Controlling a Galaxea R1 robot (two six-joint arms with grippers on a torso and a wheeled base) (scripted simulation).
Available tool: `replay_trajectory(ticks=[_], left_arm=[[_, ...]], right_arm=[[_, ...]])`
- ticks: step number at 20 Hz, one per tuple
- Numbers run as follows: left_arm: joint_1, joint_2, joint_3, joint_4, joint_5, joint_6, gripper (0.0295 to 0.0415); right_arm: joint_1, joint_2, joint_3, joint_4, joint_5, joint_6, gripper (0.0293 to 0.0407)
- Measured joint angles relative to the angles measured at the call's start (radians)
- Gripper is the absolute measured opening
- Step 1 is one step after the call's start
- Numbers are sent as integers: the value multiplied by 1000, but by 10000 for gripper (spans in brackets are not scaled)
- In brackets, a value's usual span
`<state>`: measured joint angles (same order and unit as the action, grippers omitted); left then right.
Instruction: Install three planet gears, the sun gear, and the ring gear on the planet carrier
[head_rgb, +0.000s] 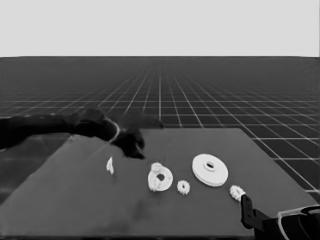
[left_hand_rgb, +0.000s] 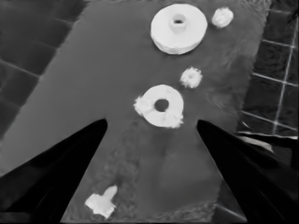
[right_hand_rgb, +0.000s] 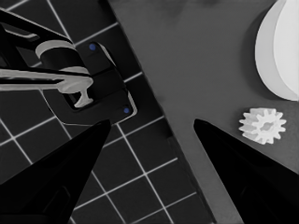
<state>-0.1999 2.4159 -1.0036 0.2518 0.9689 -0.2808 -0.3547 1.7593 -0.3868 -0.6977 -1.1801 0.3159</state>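
I count two round parts on the dark tabletop (head_rgb: 75, 200). The larger round part (head_rgb: 210, 170) is thick and white, with a small hole in a raised middle, and it lies toward the right side. The smaller round part (head_rgb: 160, 178) is flat like a washer with a round hole, and it lies near the middle. I can see four small toothed gears. Two gears (left_hand_rgb: 144, 105) touch the smaller round part's rim, one at its far edge and one at its near edge. A third gear (head_rgb: 183, 187) lies just beside that part, between the two round parts. The fourth gear (head_rgb: 236, 191) lies near the right front, close to the larger round part. One thin white piece (head_rgb: 109, 165) lies alone to the left. My left fingers (head_rgb: 136, 150) hang over the tabletop between the thin white piece and the smaller round part, spread wide and holding nothing. My right fingers (head_rgb: 246, 210) wait at the near right corner, also wide apart and holding nothing.
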Motion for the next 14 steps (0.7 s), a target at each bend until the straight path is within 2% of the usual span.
replay_trajectory(ticks=[1, 3, 8, 9, 10, 12, 14], left_arm=[[-61, -285, 238, 24, -120, 260, 400], [-114, -536, 466, 46, -233, 503, 388], [-140, -653, 578, 57, -288, 623, 385], [-141, -656, 581, 58, -290, 626, 385], [-142, -658, 583, 58, -291, 628, 385], [-142, -660, 585, 58, -292, 631, 385], [-142, -661, 585, 58, -292, 631, 385]], right_arm=[[0, 0, 0, 0, 0, 0, 385], [0, 0, 0, 0, 0, 0, 385], [0, 0, 0, 0, 0, 0, 385], [246, 330, -118, 156, -402, 484, 394], [327, 649, -343, 323, -478, 878, 393], [348, 842, -670, 440, -406, 1062, 387], [349, 901, -806, 478, -377, 1097, 385]])
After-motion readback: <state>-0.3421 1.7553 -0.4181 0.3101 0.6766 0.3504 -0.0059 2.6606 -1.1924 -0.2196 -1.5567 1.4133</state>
